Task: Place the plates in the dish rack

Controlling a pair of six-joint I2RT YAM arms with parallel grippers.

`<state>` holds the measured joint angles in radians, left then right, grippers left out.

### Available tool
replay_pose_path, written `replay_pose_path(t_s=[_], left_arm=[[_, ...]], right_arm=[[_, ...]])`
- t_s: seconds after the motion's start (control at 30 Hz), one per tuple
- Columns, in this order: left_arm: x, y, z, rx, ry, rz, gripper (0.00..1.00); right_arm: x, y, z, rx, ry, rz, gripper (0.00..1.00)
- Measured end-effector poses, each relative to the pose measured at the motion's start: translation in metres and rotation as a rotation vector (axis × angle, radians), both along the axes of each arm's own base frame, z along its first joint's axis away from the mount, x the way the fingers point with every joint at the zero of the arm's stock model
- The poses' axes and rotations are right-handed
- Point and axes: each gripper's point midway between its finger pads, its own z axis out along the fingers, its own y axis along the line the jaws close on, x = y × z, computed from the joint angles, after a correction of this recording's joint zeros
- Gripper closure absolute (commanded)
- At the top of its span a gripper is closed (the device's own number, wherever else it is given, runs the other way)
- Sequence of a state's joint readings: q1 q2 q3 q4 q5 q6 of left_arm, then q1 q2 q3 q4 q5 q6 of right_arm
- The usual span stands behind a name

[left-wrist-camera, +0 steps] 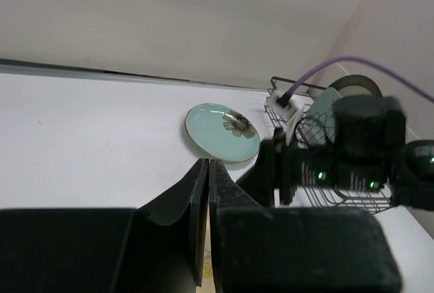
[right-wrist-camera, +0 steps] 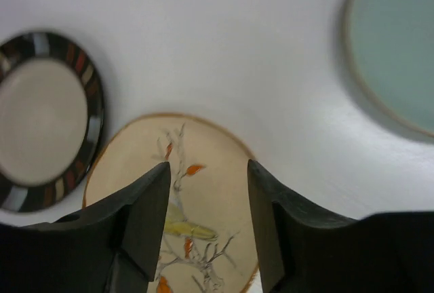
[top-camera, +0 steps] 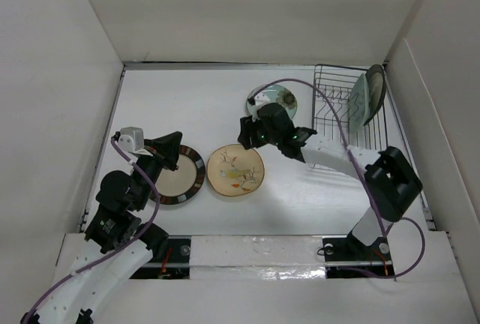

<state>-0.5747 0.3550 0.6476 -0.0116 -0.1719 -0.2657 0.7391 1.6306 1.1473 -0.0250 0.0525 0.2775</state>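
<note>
The right gripper is held, jaws wide, over the floral plate left of the dish rack, likely for pickup. Farther left, the left gripper is pressed shut.

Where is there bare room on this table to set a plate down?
Bare: the far-left table, between the left wall and the teal plate; also the near strip right of the floral plate. Crowded: the striped plate, floral plate and right tool sit close together.

Three plates lie flat, two upright in rack
</note>
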Motion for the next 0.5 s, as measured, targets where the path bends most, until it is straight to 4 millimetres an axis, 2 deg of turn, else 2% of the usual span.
replay_pose_path(t_s=[0.03, 0.1, 0.13, 0.2, 0.5], left_arm=[[0.001, 0.001, -0.001, 0.002, 0.004, 0.008, 0.88], [0.003, 0.003, -0.003, 0.008, 0.009, 0.019, 0.79], [0.004, 0.003, -0.003, 0.009, 0.011, 0.022, 0.73], [0.006, 0.004, -0.005, 0.016, 0.016, 0.032, 0.69], [0.019, 0.002, -0.019, 0.054, 0.064, 0.053, 0.66]], right_arm=[[-0.012, 0.009, -0.019, -0.008, 0.046, 0.039, 0.33], [-0.029, 0.017, -0.05, -0.031, 0.122, 0.079, 0.29], [-0.034, 0.017, -0.063, -0.042, 0.154, 0.087, 0.28], [-0.038, 0.009, -0.08, -0.06, 0.195, 0.077, 0.28], [-0.025, -0.027, -0.103, -0.093, 0.226, -0.035, 0.29]])
